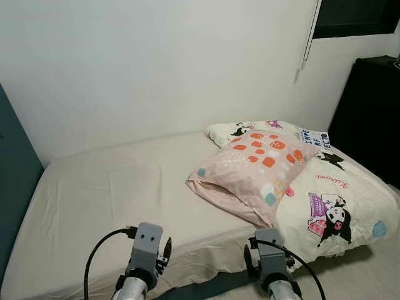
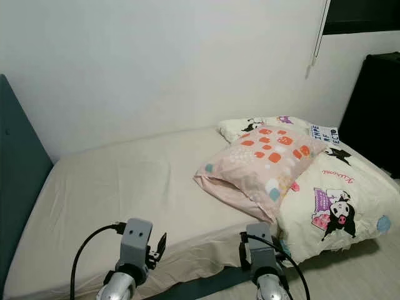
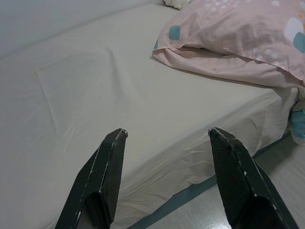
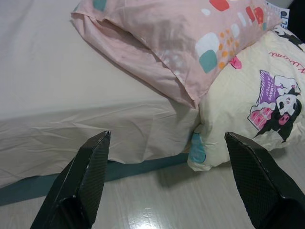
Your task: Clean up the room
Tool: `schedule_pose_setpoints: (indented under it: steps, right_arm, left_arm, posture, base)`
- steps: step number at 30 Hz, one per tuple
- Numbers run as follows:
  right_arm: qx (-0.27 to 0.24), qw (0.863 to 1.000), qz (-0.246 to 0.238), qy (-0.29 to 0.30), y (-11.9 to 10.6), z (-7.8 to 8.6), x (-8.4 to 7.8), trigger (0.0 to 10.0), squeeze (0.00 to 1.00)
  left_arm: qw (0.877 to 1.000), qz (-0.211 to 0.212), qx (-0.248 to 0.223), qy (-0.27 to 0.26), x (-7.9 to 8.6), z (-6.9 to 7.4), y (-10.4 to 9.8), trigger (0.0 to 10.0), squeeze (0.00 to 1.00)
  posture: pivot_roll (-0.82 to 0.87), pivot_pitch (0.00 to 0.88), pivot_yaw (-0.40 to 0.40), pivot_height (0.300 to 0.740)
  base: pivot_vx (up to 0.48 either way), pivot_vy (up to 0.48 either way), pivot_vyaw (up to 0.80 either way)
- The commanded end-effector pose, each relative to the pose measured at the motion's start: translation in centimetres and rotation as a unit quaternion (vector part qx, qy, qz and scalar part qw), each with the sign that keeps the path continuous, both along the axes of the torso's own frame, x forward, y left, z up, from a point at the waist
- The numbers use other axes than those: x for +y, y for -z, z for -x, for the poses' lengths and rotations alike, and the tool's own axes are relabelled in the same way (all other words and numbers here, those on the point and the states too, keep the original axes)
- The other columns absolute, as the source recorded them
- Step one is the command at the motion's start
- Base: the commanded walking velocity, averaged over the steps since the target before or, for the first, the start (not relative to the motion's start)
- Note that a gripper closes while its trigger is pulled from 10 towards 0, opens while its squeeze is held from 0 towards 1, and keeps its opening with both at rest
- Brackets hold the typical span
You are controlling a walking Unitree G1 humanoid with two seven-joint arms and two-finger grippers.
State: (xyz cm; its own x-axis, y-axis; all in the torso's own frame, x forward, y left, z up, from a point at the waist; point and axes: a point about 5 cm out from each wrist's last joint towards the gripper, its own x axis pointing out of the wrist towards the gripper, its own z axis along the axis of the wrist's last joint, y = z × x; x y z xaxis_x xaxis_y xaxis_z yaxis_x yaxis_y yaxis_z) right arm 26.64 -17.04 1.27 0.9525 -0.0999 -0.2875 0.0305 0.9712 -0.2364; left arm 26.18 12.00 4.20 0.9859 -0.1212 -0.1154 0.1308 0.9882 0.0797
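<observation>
On bed (image 1: 112, 187): pink pillow (image 1: 256, 165) atop cartoon blanket (image 1: 344, 200), both hands open.

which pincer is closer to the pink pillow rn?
Right. The right pincer hangs open at the bed edge, just short of the pink pillow corner. The left pincer, also open, is farther along the edge, over bare sheet.

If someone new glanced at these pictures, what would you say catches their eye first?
Most likely the pink pillow with orange and teal patches, lying askew on the right half of the bed, partly on top of a cream cartoon-print duvet bunched there and spilling over the bed's near edge. Next, the two grippers, left gripper and right gripper, both with jaws open, held low before the bed's near edge.
</observation>
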Motion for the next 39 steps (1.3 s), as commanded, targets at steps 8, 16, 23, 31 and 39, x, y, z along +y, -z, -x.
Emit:
schedule_pose_setpoints:
  steps: [8,16,23,31,39]
  right_arm:
    - [0.005,1.000,0.002,-0.004,0.26,0.16,0.12,10.0,0.00]
    - [0.007,1.000,-0.009,0.005,0.28,0.22,-0.05,10.0,0.00]
    - [0.007,1.000,-0.001,0.004,0.28,0.25,-0.10,10.0,0.00]
    - [0.009,1.000,-0.006,0.006,0.31,0.29,-0.10,10.0,0.00]
    - [0.010,1.000,-0.003,0.007,0.30,0.25,-0.09,10.0,0.00]
  left_arm:
    - [1.000,-0.010,0.005,0.005,0.17,0.18,0.23,10.0,0.00]
    - [1.000,-0.010,0.006,0.005,0.17,0.20,0.23,10.0,0.00]
    - [1.000,-0.010,0.006,0.004,0.15,0.21,0.23,10.0,0.00]
    - [1.000,-0.009,0.006,0.004,0.14,0.20,0.21,10.0,0.00]
    - [1.000,-0.008,0.005,0.001,0.11,0.08,0.12,10.0,0.00]
  posture:
    - [-0.04,0.000,0.019,0.740]
    - [-0.04,0.003,0.020,0.740]
    - [-0.04,0.007,0.020,0.740]
    - [-0.04,0.014,0.019,0.740]
    - [-0.03,0.023,0.020,0.740]
  base:
    - [0.000,0.000,0.00]
    - [0.000,0.000,0.00]
    - [0.000,0.000,0.00]
    - [0.000,0.000,0.00]
    - [0.000,0.000,0.00]
